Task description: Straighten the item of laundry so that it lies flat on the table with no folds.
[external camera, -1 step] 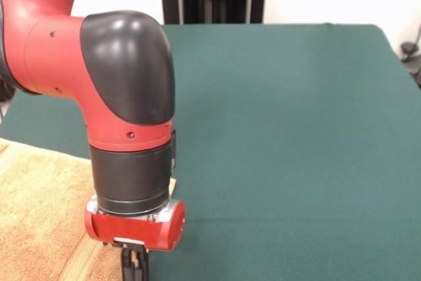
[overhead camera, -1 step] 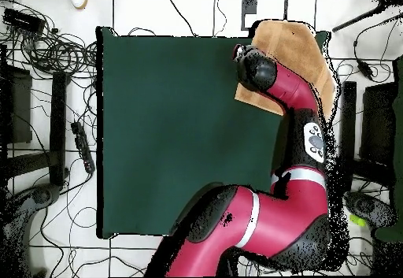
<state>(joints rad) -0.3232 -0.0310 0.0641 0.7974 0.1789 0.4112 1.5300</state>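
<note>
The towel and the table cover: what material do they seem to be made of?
The towel looks like orange-tan terry cloth: its surface is nubby and matte, with a paler woven stripe near the bottom. The table cover looks like dark green felt, flat, matte and without visible weave, though that is a guess.

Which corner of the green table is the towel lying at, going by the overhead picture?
The towel lies at the table's top right corner in the overhead view, under the arm's wrist; the two left corners show only green cloth.
</note>
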